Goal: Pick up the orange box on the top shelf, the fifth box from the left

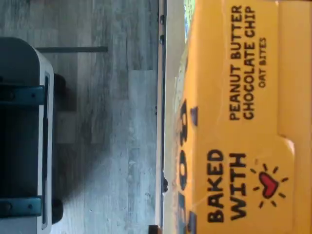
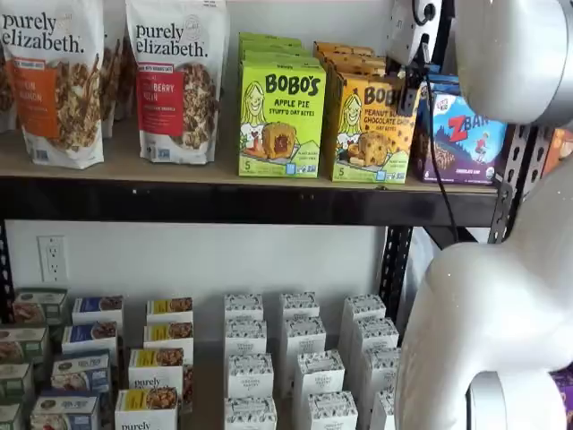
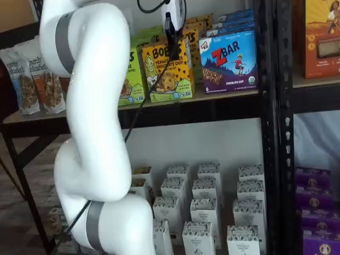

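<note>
Shelving stocked with snack boxes frames the robot's reach for the orange box (image 2: 371, 130), which stands upright at the front edge of the top shelf (image 2: 233, 199), printed face out toward the aisle. It sits between the lime-green Apple Pie box (image 2: 281, 118) and the blue ZBar box (image 3: 229, 61), close beside both, with more orange boxes lined up behind it; that row-by-flavour stocking leaves little room at its sides, which likely explains why the gripper (image 3: 172, 33) comes down over its top edge rather than from a flank.

Black fingers (image 3: 171, 37) hang in front of the box's upper part in a shelf view, with a cable trailing down past the shelf beam. They are seen side-on, so whether they stand apart or have closed on the cardboard cannot be told, and contact with the box is not clear either.

Up close in the wrist view, the box's top panel (image 1: 243, 126) fills the right side of the picture, reading "Peanut Butter Chocolate Chip Oat Bites" and "Baked With" beside a red heart. Its long axis runs vertically; its depth runs back into the shelf.
</note>
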You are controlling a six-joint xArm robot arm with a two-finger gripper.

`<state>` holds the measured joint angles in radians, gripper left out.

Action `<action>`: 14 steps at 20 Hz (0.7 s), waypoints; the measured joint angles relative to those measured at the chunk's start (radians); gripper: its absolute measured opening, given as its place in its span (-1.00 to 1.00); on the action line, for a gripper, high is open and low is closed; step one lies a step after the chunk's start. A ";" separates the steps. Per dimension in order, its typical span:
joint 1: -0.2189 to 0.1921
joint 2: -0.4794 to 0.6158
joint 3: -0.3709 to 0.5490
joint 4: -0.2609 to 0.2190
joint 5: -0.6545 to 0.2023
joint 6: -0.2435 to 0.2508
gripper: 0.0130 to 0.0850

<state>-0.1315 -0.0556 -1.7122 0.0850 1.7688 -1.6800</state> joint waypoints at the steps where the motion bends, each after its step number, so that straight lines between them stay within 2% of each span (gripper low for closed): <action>1: 0.000 0.002 -0.004 0.001 0.005 0.000 0.00; 14: 0.002 0.003 -0.003 0.001 -0.003 0.002 0.00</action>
<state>-0.1297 -0.0524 -1.7150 0.0864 1.7661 -1.6780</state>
